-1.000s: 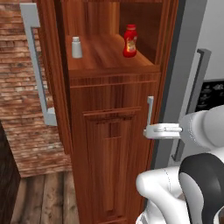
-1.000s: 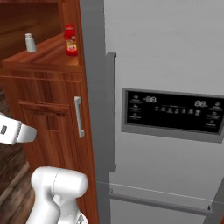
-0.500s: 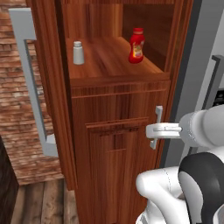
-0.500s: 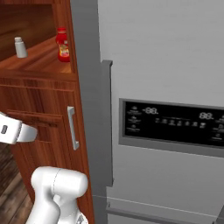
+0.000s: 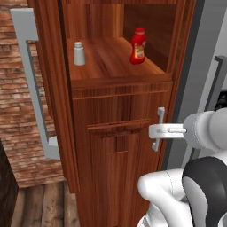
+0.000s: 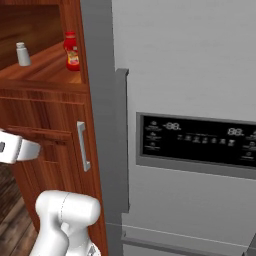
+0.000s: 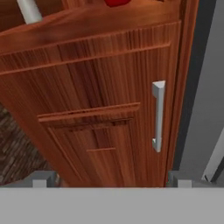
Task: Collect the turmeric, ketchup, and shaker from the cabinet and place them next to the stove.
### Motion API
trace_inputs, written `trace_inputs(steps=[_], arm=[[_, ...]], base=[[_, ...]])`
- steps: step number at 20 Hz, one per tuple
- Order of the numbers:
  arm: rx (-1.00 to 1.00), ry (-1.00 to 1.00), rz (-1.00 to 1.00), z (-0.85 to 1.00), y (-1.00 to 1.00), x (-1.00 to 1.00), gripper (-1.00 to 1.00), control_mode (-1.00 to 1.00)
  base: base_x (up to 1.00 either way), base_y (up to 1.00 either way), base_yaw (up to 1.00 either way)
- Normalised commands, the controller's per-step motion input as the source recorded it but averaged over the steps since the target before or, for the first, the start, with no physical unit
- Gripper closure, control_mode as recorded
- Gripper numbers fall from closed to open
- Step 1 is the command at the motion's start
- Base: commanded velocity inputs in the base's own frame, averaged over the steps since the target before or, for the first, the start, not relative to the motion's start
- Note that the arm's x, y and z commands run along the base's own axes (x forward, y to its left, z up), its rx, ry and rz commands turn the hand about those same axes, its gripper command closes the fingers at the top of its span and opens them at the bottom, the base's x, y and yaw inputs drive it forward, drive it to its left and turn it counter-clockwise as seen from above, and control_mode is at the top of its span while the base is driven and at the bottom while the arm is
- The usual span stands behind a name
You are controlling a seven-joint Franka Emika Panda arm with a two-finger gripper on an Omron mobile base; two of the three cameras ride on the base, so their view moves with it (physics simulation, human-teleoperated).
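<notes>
The tall reddish-brown cabinet (image 5: 115,146) has an open shelf niche. On that shelf the pale shaker (image 5: 79,53) stands at the left and the red ketchup (image 5: 138,46) bottle at the right, both upright; they also show as shaker (image 6: 22,54) and ketchup (image 6: 72,51). The shaker's base (image 7: 29,10) and a red sliver of the ketchup (image 7: 116,2) sit at the hand view's top edge. My gripper (image 7: 111,180) is open and empty, below the shelf, facing the lower door and its short grey handle (image 7: 158,116). The turmeric and the stove are out of view.
A grey fridge (image 6: 190,75) with a black display panel (image 6: 200,145) and a vertical handle (image 6: 121,140) stands right of the cabinet. A long grey bar handle (image 5: 35,88) juts out at the cabinet's left, before a brick wall (image 5: 17,133). Wooden floor (image 5: 40,204) lies below.
The whole picture shifted a little early in the second, so the camera moved with the base; since then it holds still. Shaker and ketchup stayed put on the shelf. The gripper stayed open.
</notes>
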Motion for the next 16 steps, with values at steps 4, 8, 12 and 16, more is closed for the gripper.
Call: trace_inputs(steps=[4, 8, 12, 16], arm=[[0.00, -0.30, 0.03, 0.55, 0.00, 0.00, -1.00, -1.00], [0.00, -0.31, 0.01, 0.71, 0.00, -0.01, -1.00, -1.00], [0.00, -0.28, 0.00, 0.71, 0.00, -0.01, -1.00, -1.00], [0.00, -0.19, 0.00, 0.74, 0.00, 0.00, -1.00, -1.00]], base=[[0.00, 0.00, 0.00], [0.00, 0.00, 0.00], [0.00, 0.00, 0.00], [0.00, 0.00, 0.00]])
